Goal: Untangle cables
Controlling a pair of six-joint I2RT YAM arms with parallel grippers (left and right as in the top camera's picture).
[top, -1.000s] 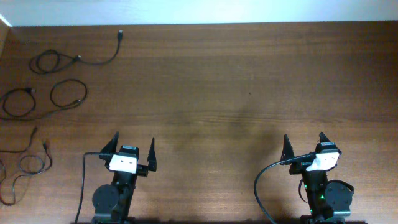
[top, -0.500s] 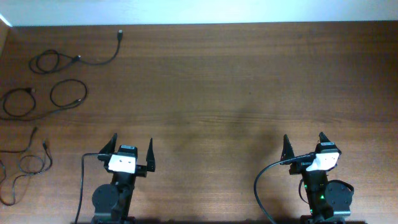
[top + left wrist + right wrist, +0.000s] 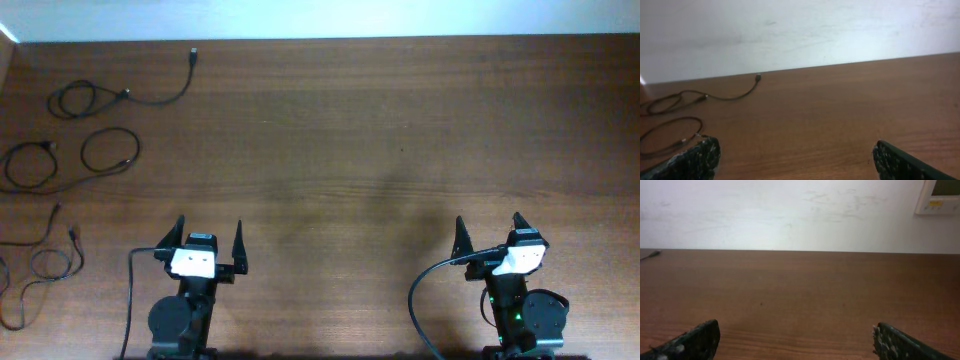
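Surface: brown wooden table [image 3: 360, 130] against a white wall [image 3: 790, 210].
Cables [image 3: 82, 152]: three thin black cords on the far-left part of the table, lying apart.
- Far cable [image 3: 127, 94]: long axis left to right, loop at left, plug [image 3: 758, 77] turned toward the wall.
- Middle cable [image 3: 137, 150]: two loops side by side.
- Near cable [image 3: 73, 233]: one small loop, two ends pointing away from the arms.

Left gripper [image 3: 209, 230]: fingers spread wide, near edge.
Right gripper [image 3: 488, 224]: likewise spread, well apart from the cords.
Wall panel [image 3: 939, 196]: markings unreadable.
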